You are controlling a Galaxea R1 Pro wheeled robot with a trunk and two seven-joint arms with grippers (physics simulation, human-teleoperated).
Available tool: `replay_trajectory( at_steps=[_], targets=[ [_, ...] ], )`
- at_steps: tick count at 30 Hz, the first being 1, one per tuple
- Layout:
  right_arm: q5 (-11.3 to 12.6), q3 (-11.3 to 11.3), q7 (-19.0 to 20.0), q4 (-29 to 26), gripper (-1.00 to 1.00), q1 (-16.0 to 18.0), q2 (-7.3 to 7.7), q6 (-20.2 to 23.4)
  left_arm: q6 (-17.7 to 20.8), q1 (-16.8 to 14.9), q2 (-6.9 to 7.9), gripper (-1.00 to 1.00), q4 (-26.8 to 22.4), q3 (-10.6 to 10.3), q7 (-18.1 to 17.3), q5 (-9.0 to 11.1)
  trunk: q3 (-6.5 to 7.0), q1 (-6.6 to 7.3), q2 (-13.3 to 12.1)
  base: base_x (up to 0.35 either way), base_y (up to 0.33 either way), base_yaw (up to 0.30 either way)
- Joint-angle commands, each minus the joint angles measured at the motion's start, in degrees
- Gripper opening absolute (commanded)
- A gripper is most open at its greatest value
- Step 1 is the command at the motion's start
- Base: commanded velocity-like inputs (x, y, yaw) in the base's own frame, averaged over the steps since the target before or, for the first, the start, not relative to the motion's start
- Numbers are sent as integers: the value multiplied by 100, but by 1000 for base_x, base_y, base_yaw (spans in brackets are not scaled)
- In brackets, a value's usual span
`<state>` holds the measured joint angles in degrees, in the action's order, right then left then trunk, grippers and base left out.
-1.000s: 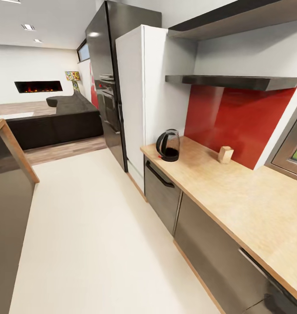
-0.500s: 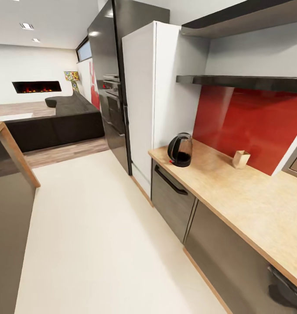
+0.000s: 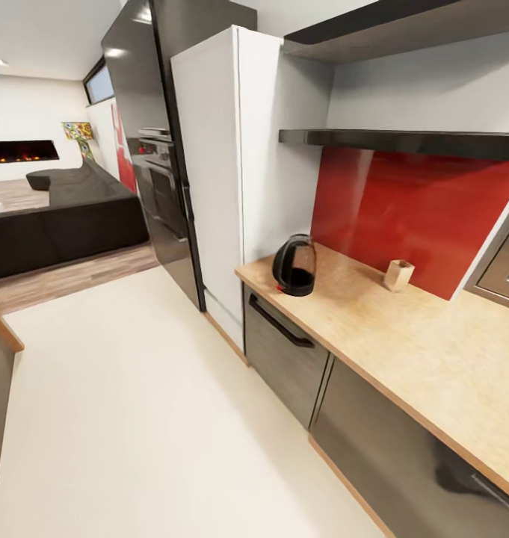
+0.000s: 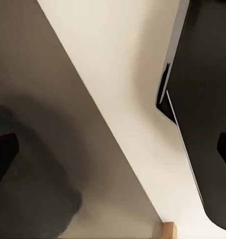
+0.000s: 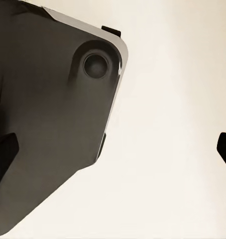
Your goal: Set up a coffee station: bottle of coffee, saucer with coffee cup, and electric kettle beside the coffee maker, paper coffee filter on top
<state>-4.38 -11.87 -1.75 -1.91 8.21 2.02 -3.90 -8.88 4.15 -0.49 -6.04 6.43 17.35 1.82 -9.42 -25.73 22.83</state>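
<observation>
Kettle (image 3: 294, 265), wooden block (image 3: 398, 274) on worktop (image 3: 403, 344); remainder open.

Not much robot to see, honestly. The right wrist camera catches a dark grey, glossy base plate (image 5: 48, 114) with rounded corners, a thin silvery edge and a round recessed socket. Black fingertip slivers of the claws poke in at both wrist frames' edges.

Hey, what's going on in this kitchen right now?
Nothing is being handled at this moment. The robot is out on the pale floor, looking along the countertop. The kettle stands near the counter's far end, close to the white cabinet, and a small wooden block sits by the red backsplash. In both wrist views the fingertips are spread wide apart with nothing held between them, so the grippers look open and empty.
</observation>
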Motion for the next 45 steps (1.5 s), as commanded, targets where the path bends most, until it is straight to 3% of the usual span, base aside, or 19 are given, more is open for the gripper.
replay_trajectory(
  at_steps=[1, 20, 23, 26, 29, 39, 45],
  targets=[
    [-46, -12, -18, 6, 100, 5, 0, -14, -17, 1, -3, 100, -11, 34, -4, 20, -9, -6, 9, 298, 206, -262],
    [-31, -18, -19, -3, 100, 5, -17, -23, -12, -2, 16, 100, -11, 33, -27, 20, -9, -6, 9, 285, 227, -262],
    [-29, -14, -12, -3, 100, 5, -16, -23, -4, 8, 194, 100, -5, 33, -329, 41, -9, -6, 9, 241, 253, -264],
    [-28, -14, -10, 4, 100, 5, -17, -23, 10, 41, 554, 100, 10, 73, -1160, 78, -9, -6, 9, 239, 254, -264],
    [-28, -16, -10, 6, 100, 5, -17, -23, 21, 61, 712, 100, 25, 88, -1595, 76, -9, -6, 9, 239, 254, -264],
    [-19, 0, -18, 7, 100, 5, -26, -23, 48, 77, 873, 100, 68, 95, -1744, 63, -9, -6, 9, 226, 264, -264],
    [-11, 1, -18, 6, 100, 5, -34, -23, 53, 77, 884, 100, 82, 94, -1741, 64, -9, -6, 9, 160, 298, -266]
  ],
)
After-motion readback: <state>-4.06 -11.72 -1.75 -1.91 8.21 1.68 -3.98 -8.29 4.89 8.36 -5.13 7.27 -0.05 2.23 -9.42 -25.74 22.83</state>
